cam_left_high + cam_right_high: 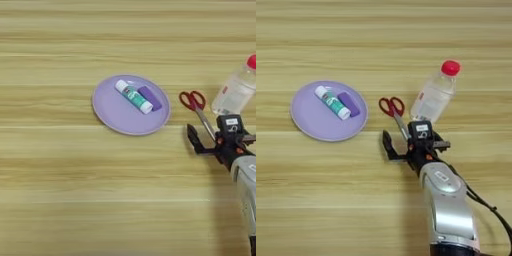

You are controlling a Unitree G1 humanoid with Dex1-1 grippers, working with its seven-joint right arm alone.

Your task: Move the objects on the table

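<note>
**Purple plate holds both objects; the arm moves beside the scissors**

Wooden table (pixel 60 200) with long horizontal grain fills both views. In the left part of the frame, a little above the middle, lies a round purple plate (pixel 308 125). On it rest the white tube (pixel 332 102) with a teal label, lying diagonally, and the small purple block (pixel 349 104), just beside the tube on its right side, perhaps touching it.

Red-handled scissors (pixel 393 111) lie right of the plate, blades pointing down toward the arm. A clear bottle (pixel 433 97) with a red cap lies tilted further right.

The right gripper (pixel 406 145) is at the lower centre-right, over the tips of the scissors. One black finger (pixel 388 145) stands out well to the left, so the claw looks widely open, and it holds nothing.

My judgement: both objects are already on the plate, so it is not clear which step comes next. If the tube is to be taken, the claw should approach across its short axis, with the fingers on both long sides, and come down slowly. The block lies very close, so a finger could push it. The scissors under the arm could also be dragged.
</note>
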